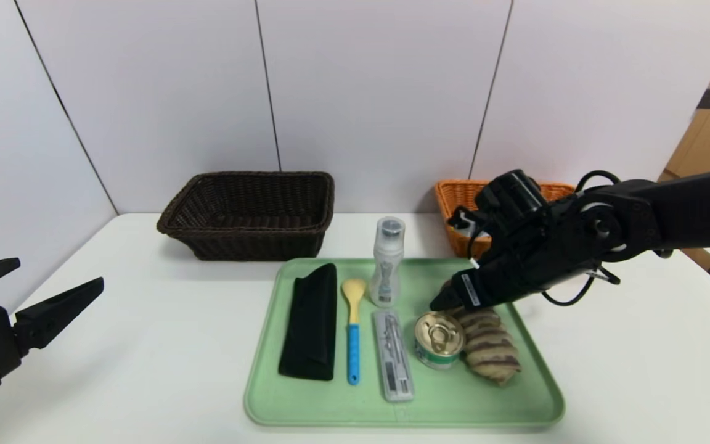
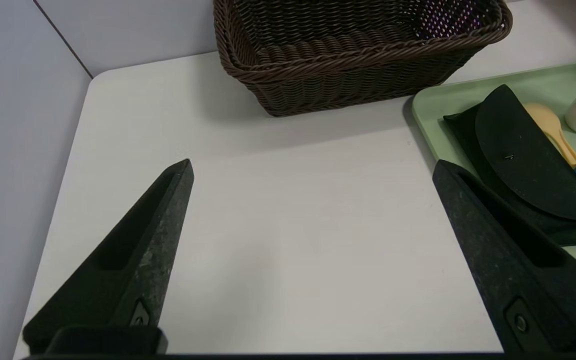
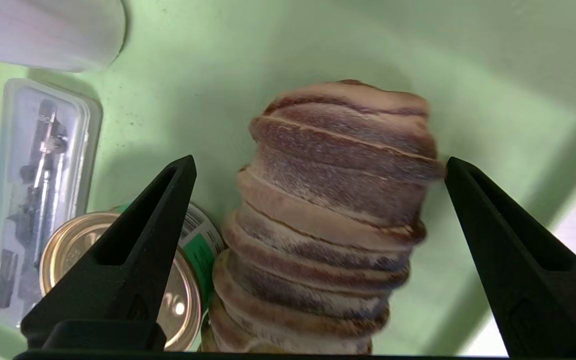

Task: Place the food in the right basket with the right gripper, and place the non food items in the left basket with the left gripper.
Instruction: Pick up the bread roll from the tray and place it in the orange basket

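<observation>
A green tray [image 1: 404,410] holds a black pouch [image 1: 310,320], a yellow and blue spoon [image 1: 352,327], a clear bottle [image 1: 387,262], a clear case with a tool [image 1: 393,356], a tin can [image 1: 438,339] and a striped bread roll. My right gripper [image 1: 447,299] is open just above the far end of the bread roll, its jaws on either side of the bread roll, the can [image 3: 118,280] beside one finger. My left gripper [image 1: 53,287] is open and empty over the table at the left, and it shows the same way in the left wrist view [image 2: 313,167].
The dark brown basket [image 1: 250,213] stands behind the tray at the left, also in the left wrist view [image 2: 358,50]. The orange basket [image 1: 460,200] stands at the back right, partly hidden by my right arm. The white table [image 1: 145,345] ends near the wall.
</observation>
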`<state>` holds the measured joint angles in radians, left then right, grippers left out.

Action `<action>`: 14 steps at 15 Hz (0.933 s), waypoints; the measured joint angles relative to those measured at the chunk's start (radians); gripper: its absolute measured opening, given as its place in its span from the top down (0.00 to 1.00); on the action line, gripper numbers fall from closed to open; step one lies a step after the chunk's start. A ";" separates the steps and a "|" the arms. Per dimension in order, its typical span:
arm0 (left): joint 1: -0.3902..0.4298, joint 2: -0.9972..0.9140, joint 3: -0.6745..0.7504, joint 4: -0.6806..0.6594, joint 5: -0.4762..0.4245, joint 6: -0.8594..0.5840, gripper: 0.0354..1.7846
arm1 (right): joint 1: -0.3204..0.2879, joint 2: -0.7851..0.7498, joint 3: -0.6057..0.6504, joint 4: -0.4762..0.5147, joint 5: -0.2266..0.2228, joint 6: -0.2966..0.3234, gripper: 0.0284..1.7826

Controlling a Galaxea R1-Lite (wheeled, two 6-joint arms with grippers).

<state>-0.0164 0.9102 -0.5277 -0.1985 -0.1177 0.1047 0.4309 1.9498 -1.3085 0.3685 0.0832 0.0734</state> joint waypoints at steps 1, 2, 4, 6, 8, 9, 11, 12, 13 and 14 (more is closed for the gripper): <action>0.000 -0.004 0.001 0.000 0.000 0.000 0.06 | 0.001 0.009 0.000 -0.014 -0.009 0.000 0.04; 0.000 -0.008 0.001 0.000 0.000 0.000 0.06 | 0.001 0.016 0.002 -0.019 -0.014 0.000 0.04; 0.001 -0.016 0.001 0.000 -0.001 0.001 0.06 | 0.001 0.021 0.016 -0.031 -0.017 -0.001 0.04; 0.001 -0.022 0.001 0.001 -0.001 0.001 0.06 | 0.001 0.022 0.033 -0.074 -0.032 0.000 0.17; 0.001 -0.026 0.001 0.002 -0.003 0.002 0.06 | 0.001 0.020 0.041 -0.080 -0.037 0.000 0.33; 0.001 -0.028 0.001 0.002 -0.003 0.002 0.06 | 0.001 0.018 0.045 -0.080 -0.036 0.000 0.40; 0.001 -0.031 0.001 0.002 -0.003 0.000 0.06 | 0.002 0.012 0.050 -0.077 -0.035 -0.001 0.51; 0.001 -0.033 0.001 0.002 -0.003 0.000 0.06 | 0.002 0.008 0.052 -0.076 -0.037 -0.003 0.55; 0.001 -0.035 0.002 0.002 -0.003 0.000 0.06 | 0.007 -0.002 0.056 -0.073 -0.039 -0.008 0.62; 0.001 -0.036 0.003 0.003 -0.003 -0.002 0.06 | 0.019 -0.017 0.063 -0.069 -0.040 -0.013 0.86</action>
<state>-0.0157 0.8740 -0.5249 -0.1951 -0.1202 0.1030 0.4494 1.9326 -1.2460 0.2991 0.0432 0.0604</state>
